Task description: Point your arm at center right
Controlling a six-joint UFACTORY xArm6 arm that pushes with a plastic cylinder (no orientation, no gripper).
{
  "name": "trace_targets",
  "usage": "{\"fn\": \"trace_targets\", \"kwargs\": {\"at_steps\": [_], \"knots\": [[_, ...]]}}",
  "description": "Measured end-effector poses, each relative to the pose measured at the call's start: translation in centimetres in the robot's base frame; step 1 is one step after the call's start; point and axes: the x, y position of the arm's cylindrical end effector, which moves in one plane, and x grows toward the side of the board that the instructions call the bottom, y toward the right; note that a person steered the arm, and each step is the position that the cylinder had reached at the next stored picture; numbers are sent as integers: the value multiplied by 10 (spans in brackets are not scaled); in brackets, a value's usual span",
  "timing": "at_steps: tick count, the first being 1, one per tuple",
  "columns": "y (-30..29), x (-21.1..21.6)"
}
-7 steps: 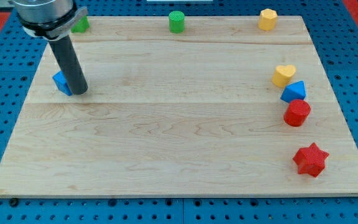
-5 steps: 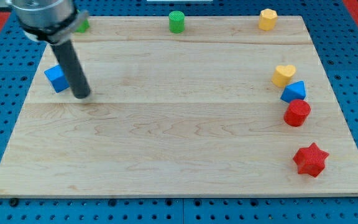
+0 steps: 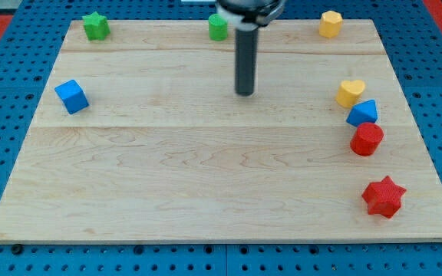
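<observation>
My tip (image 3: 245, 93) rests on the wooden board (image 3: 206, 176) a little above its middle, below the green cylinder (image 3: 218, 27). At the view's right, a yellow heart (image 3: 350, 93), a blue wedge-like block (image 3: 363, 113) and a red cylinder-like block (image 3: 367, 139) stand in a tight column. The tip is well to the left of that column, roughly level with the yellow heart.
A red star (image 3: 383, 197) lies at the bottom right. A yellow hexagon block (image 3: 330, 24) is at the top right, a green star (image 3: 94, 25) at the top left, and a blue cube (image 3: 71, 96) at the left.
The rod has swept from beside the blue cube at the left to the board's upper middle. The blue cube was nudged slightly left earlier and now stands alone.
</observation>
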Motion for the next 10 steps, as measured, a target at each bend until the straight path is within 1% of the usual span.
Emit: {"fn": "trace_targets", "kwargs": {"at_steps": [1,3,4,6,7,8,10], "knots": [[66,-30],[276,-35],[294,-24],[293,61],[261,72],[230,73],[198,73]]}}
